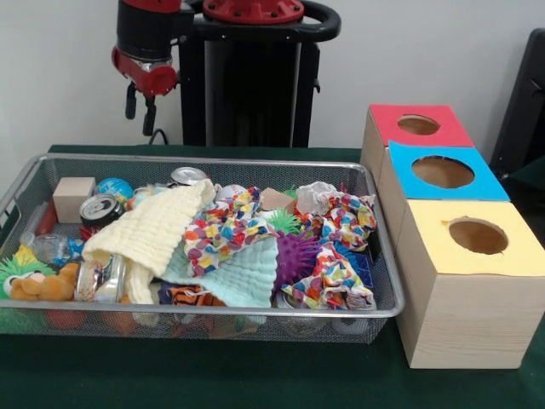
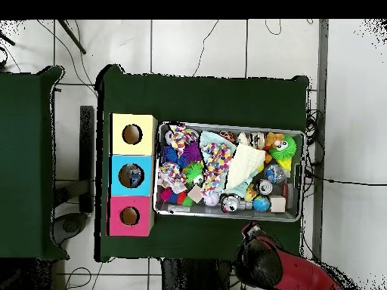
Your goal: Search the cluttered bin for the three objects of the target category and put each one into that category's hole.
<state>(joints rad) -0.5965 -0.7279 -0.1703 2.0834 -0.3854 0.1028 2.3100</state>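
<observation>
We see the claw (image 1: 141,109) hanging behind the far-left corner of the bin (image 1: 204,312), raised and apart from everything, gripping nothing; its two fingers hang with a gap between them, so we read it as open.

The bottles are hard to find. We can make out one clear bottle (image 1: 51,248) at the left end of the bin, near the wall, beside the plush toy (image 1: 41,287). A shiny creased thing (image 1: 102,279) lies just under the cream cloth (image 1: 153,232), possibly a second; we cannot tell. In the overhead view something glints inside the blue hole (image 2: 131,176), perhaps a bottle already dropped, though that is only our guess.

Risks, as we judge them: the cream cloth, a mint cloth (image 1: 243,277) and three patterned cloths (image 1: 223,232) drape over much of the clutter, so a descent could snag fabric and drag it along. The cans sit close to the bottle and could be gripped by mistake. A thin creased bottle may crumple or slip. The three boxes touch, so a slightly off release could land in the red hole (image 1: 418,125) or the yellow hole (image 1: 478,236).

Counted: three boxes, three holes, two cans on view (one (image 1: 101,207), another (image 1: 187,175)), two wooden blocks (image 1: 73,198), one purple spiky ball (image 1: 295,256), all on the green surface (image 1: 255,375).
</observation>
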